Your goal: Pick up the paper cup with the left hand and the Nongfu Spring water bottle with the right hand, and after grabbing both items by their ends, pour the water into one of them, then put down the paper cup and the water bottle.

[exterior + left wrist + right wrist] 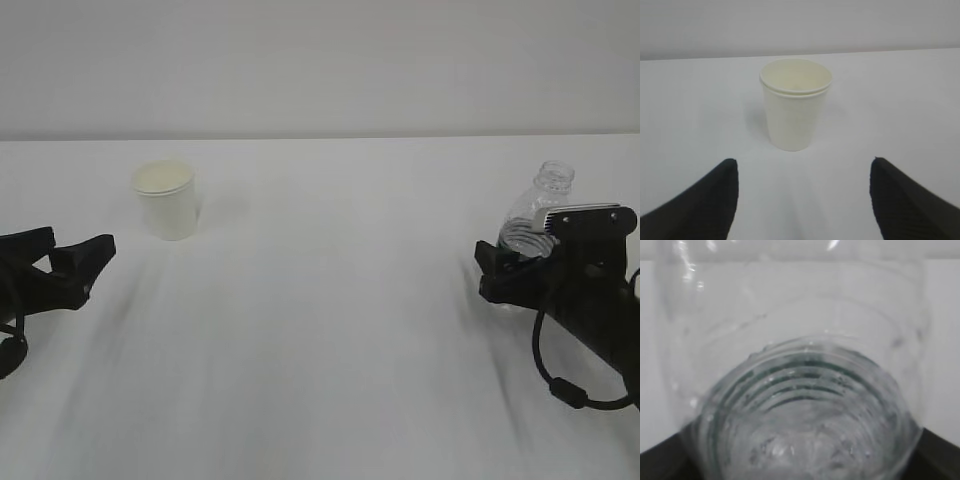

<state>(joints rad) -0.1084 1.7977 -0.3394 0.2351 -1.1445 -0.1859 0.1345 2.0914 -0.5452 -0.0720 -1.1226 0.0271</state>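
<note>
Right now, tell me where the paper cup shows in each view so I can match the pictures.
Exterior view: the paper cup stands upright at upper left on the white table, beyond the left hand.
Left wrist view: it stands at centre, slightly above the middle, ahead of the open black fingertips.
Right wrist view: not in it; the water bottle fills the picture.
Shared landmark: the edge where the table meets the grey wall.
</note>
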